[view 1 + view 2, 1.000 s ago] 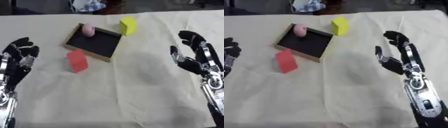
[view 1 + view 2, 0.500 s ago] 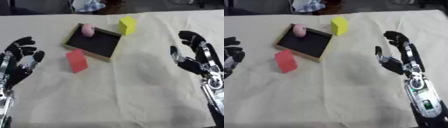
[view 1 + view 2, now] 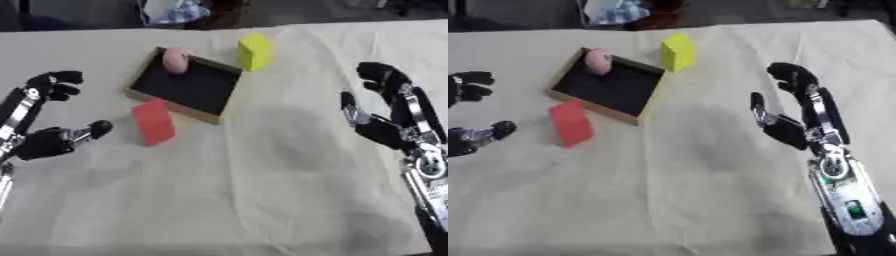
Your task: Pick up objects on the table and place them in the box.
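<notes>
1. Left hand (image 3: 44,142) and right hand (image 3: 385,131): fingers relaxed, apart, holding nothing, above the table (image 3: 262,190).
2. Red block (image 3: 153,122) just beside the box (image 3: 219,100).
3. Pink object (image 3: 176,60) in the box's far corner.
4. Yellow block (image 3: 255,50) beyond the box.

Cream cloth (image 3: 262,190) over table; dark floor (image 3: 79,14) beyond.

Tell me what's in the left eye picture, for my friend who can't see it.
A dark open box sits on a cream tablecloth with a pink object already inside its far corner. A red block lies just in front of the box and a yellow block stands beyond it. The robot's left hand and right hand hover open at the sides, holding nothing.
</notes>
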